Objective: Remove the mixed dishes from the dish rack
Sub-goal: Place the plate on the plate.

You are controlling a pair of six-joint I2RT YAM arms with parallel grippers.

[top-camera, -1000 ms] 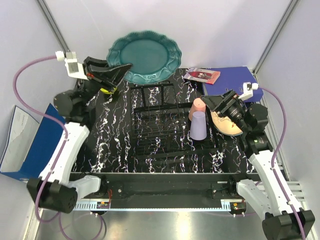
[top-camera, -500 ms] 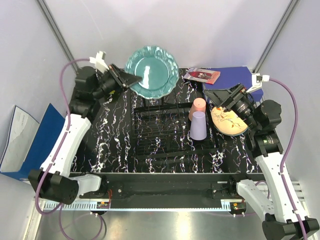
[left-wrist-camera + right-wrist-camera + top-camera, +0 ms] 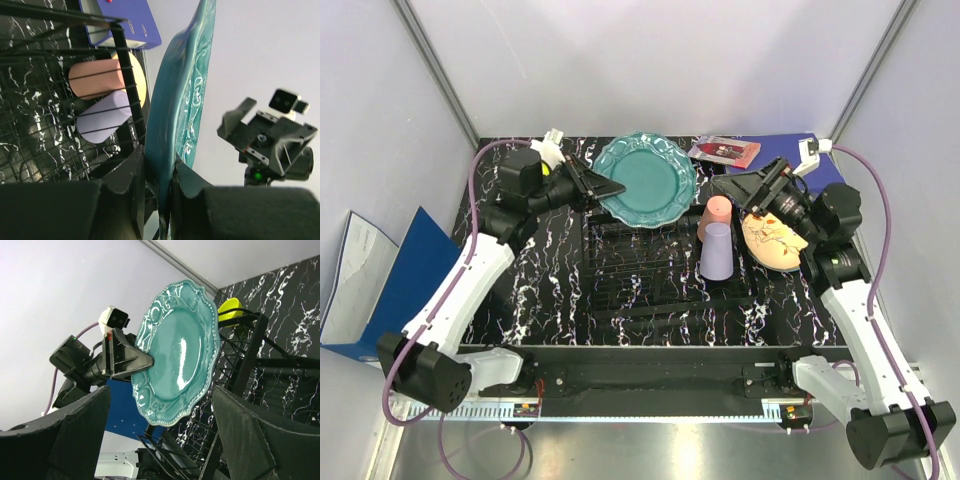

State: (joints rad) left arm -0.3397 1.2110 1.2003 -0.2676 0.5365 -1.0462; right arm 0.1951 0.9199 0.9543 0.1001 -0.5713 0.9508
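Observation:
My left gripper (image 3: 611,188) is shut on the rim of the teal scalloped plate (image 3: 647,180) and holds it tilted on edge above the back of the black wire dish rack (image 3: 650,275). The left wrist view shows the jaws (image 3: 160,170) pinching the plate (image 3: 185,95). My right gripper (image 3: 738,190) is open and empty, just right of the plate, which fills its wrist view (image 3: 177,352). A pink cup (image 3: 717,212) and a lavender cup (image 3: 717,250) lie in the rack's right side. A cream-orange plate (image 3: 775,243) sits under my right arm. The small yellow bowl (image 3: 231,305) is left of the rack, at the back.
A blue binder (image 3: 790,158) with a small red-patterned booklet (image 3: 724,151) on it lies at the back right. Another blue binder (image 3: 395,290) leans off the table's left side. White walls close in the back and both sides.
My left arm has swung the teal plate from the back left to the right, over the rack's back edge. My right gripper has lifted and turned left toward the plate.

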